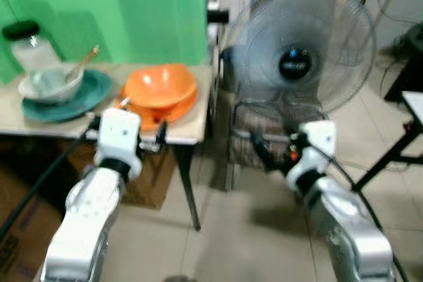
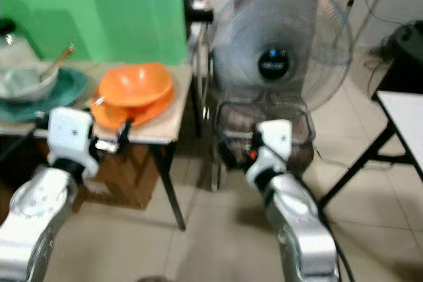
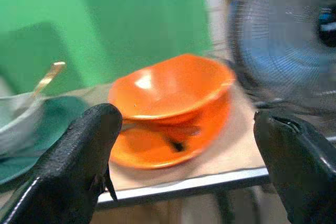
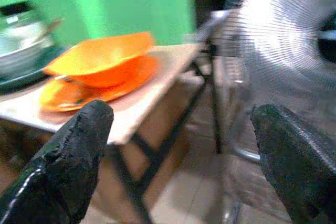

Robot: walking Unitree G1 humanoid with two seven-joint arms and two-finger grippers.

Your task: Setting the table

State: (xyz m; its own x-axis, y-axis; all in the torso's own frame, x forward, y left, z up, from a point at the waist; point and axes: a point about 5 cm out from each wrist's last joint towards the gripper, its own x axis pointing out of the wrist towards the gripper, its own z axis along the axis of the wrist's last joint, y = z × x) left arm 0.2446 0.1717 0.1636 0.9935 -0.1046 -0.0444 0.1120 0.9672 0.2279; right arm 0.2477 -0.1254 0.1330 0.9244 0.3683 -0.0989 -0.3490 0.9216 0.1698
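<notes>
An orange bowl (image 1: 160, 85) rests on an orange plate (image 1: 180, 108) at the right end of a beige table (image 1: 192, 129). To its left, a teal plate (image 1: 92, 94) carries a pale bowl (image 1: 49, 84) with a spoon (image 1: 82, 63) in it. A jar with a black lid (image 1: 30, 47) stands behind them. My left gripper (image 3: 186, 124) is open just short of the table's front edge, level with the orange plate and empty. My right gripper (image 4: 181, 119) is open and empty, off the table's right side, in front of a fan.
A large standing fan (image 1: 297, 47) stands right of the table, with a chair (image 1: 244, 133) behind it. A cardboard box (image 1: 149, 183) sits under the table. A black-framed table (image 1: 413, 107) edges in at the far right. Tiled floor lies between them.
</notes>
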